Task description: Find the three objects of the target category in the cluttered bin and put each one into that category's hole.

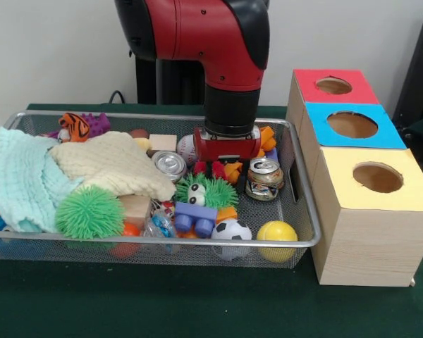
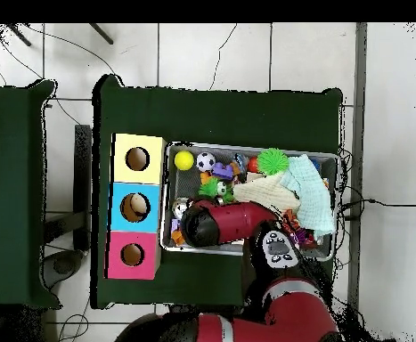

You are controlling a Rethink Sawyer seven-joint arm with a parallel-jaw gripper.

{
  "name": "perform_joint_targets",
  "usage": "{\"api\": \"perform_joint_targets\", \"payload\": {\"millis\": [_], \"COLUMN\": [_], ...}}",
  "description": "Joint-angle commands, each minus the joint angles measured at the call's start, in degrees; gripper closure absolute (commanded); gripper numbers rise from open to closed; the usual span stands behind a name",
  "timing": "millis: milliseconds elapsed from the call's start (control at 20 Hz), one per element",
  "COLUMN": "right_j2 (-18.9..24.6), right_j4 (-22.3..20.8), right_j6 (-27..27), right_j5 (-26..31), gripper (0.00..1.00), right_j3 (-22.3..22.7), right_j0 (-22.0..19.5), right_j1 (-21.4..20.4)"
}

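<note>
A wire mesh bin (image 1: 304, 211) holds mixed clutter. My gripper (image 1: 210, 169) hangs low inside it at the back right, just above a green fuzzy toy with eyes (image 1: 206, 190). A crushed can (image 1: 264, 176) stands to its right and a second can (image 1: 170, 164) to its left. A baseball (image 1: 187, 148) lies behind, while a soccer ball (image 1: 231, 230) and a yellow ball (image 1: 276, 232) rest at the front rim. The gripper's tips are lost among the toys. In the overhead view the red arm (image 2: 238, 223) covers the gripper.
A wooden box beside the bin has a red hole (image 1: 333, 85), a blue hole (image 1: 352, 124) and a yellow hole (image 1: 378, 177). A mint cloth (image 1: 17, 179) and cream cloth (image 1: 113, 165) cover the bin's left half, near a green spiky ball (image 1: 89, 211) and tiger toy (image 1: 75, 127).
</note>
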Motion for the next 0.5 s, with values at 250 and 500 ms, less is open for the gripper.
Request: {"api": "perform_joint_targets", "payload": {"millis": [250,500], "right_j2": [-11.4,-12.7], "right_j4": [1.3,1.4], "right_j6": [9.6,8.8], "right_j5": [0.5,-0.8], "gripper": [0.0,0.0], "right_j3": [-12.7,-14.9], "right_j0": [5.9,5.9], "right_j1": [7.8,8.9]}}
